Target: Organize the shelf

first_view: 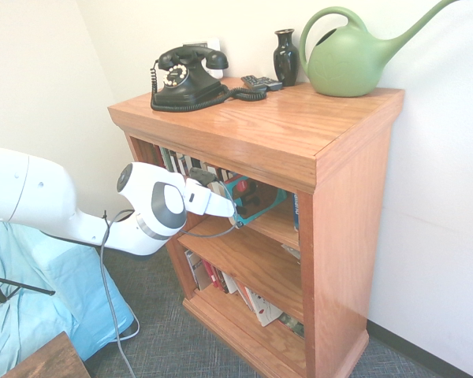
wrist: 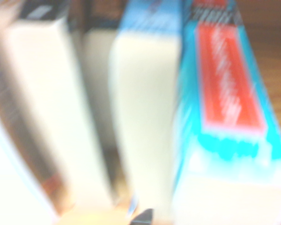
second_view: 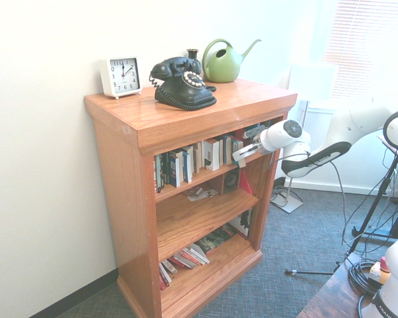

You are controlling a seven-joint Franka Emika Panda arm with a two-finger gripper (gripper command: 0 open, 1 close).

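Observation:
The shelf (first_view: 347, 205) is a reddish-brown wooden bookcase (second_view: 119, 192) with three tiers. My gripper (first_view: 235, 206) reaches into the right end of the top tier (second_view: 241, 155). It is part open at a teal book (first_view: 262, 209), which rests on the board. In the blurred wrist view the same teal book with a red label (wrist: 229, 117) stands beside the pale page edges of other books (wrist: 145, 117). A row of upright books (second_view: 186, 164) fills the rest of that tier.
On top stand a black dial telephone (first_view: 185, 77), a dark vase (first_view: 285, 57), a green watering can (first_view: 347, 59), a remote (first_view: 262, 82) and a white clock (second_view: 120, 76). Fallen books (first_view: 221, 279) lie on the bottom tier. A light-blue covered block (first_view: 39, 299) stands left.

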